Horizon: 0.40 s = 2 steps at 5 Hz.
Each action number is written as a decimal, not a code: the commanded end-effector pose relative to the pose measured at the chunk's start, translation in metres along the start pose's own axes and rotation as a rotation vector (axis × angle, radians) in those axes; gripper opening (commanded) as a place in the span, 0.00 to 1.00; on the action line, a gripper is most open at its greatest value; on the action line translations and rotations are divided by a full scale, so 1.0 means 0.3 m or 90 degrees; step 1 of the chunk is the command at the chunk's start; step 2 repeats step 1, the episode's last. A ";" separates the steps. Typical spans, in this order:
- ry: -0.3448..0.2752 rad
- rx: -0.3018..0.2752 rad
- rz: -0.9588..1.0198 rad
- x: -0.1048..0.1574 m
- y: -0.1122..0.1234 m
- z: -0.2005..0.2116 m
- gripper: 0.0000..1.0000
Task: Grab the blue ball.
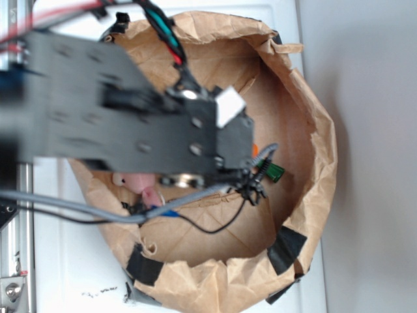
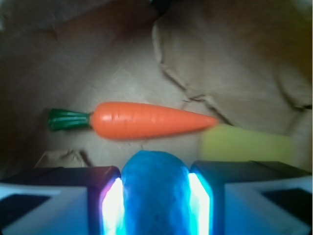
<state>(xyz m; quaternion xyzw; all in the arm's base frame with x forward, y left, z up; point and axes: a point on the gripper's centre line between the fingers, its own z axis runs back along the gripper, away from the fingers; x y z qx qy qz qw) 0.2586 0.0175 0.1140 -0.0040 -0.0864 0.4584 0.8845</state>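
Bag [image 1: 313, 124] walls closed in all round, leaving little floor free. From outside, the arm [image 1: 130, 117] covered most of the inside; the carrot [image 2: 146, 120] top and a pink toy showed. The arm reached low across the bag. The gripper [image 2: 155, 196] clamped the ball [image 2: 155, 191] between its pads, just beside the carrot.

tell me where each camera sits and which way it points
exterior: above, looking down into the brown paper bag; the black arm hides most of it.
wrist: on the hand, looking forward past its fingers pressed on the blue ball toward the carrot toy.
shared: the carrot's green top, the bag.
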 end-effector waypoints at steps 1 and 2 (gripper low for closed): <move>-0.044 -0.055 0.010 0.059 0.051 0.118 0.00; -0.044 -0.055 0.010 0.059 0.051 0.118 0.00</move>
